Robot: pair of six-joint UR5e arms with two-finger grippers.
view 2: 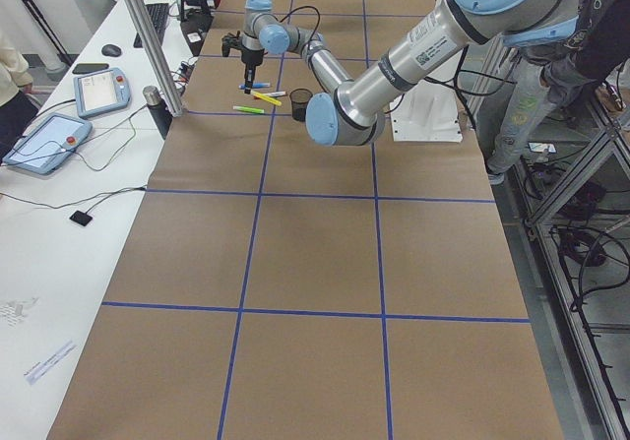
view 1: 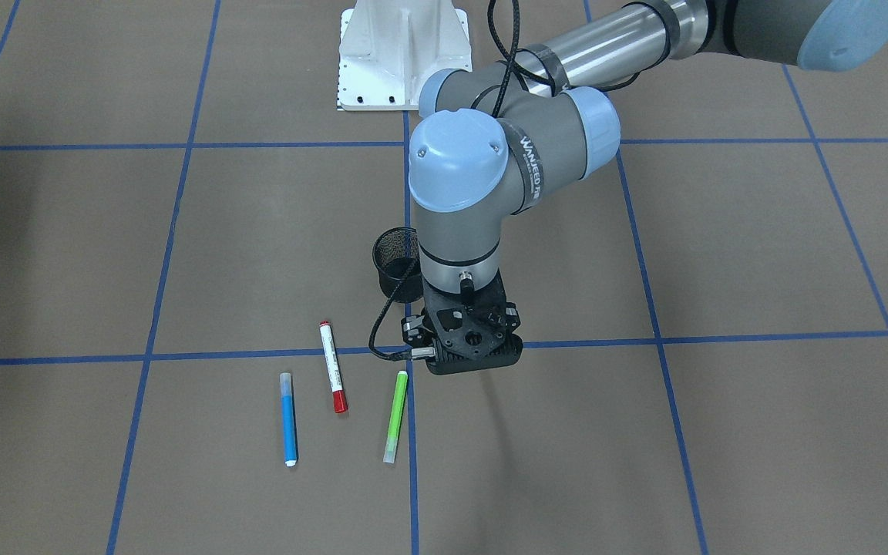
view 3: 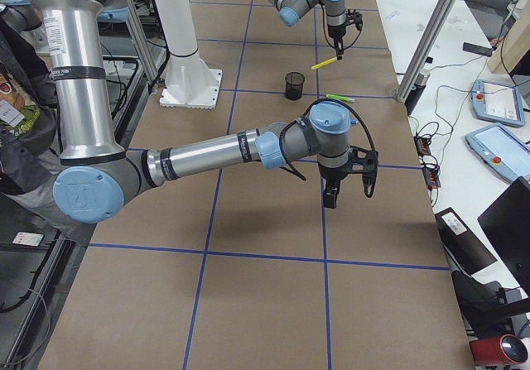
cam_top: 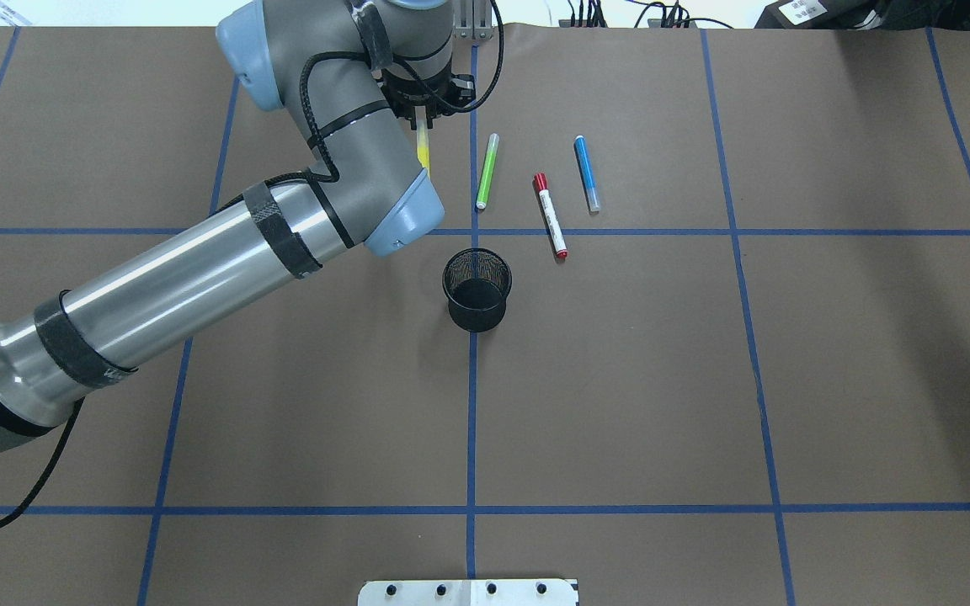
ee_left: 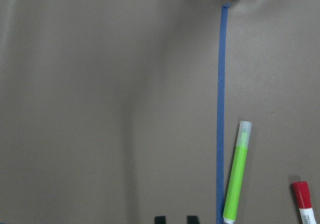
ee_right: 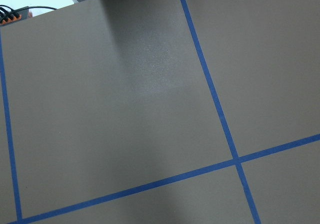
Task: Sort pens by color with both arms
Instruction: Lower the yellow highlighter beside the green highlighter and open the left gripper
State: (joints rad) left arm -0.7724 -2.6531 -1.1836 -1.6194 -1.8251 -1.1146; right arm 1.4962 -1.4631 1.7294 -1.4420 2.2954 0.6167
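My left gripper (cam_top: 422, 126) hangs over the far middle of the table, shut on one end of the yellow pen (cam_top: 423, 156), which slants down from it. Only its close-set fingertips (ee_left: 160, 219) show in the left wrist view. The green pen (cam_top: 487, 171) lies just right of it along a blue tape line. The white pen with red ends (cam_top: 551, 215) and the blue pen (cam_top: 586, 172) lie further right. My right gripper (view 3: 330, 198) hovers above the table nearer that end, seen only in the exterior right view. It is wide open.
A black mesh cup (cam_top: 477, 286) stands on the centre tape line, nearer the robot than the pens. The white robot base plate (cam_top: 468, 592) is at the near edge. A side bench with tablets (view 2: 44, 140) and a metal post (view 2: 148, 46) flank the table.
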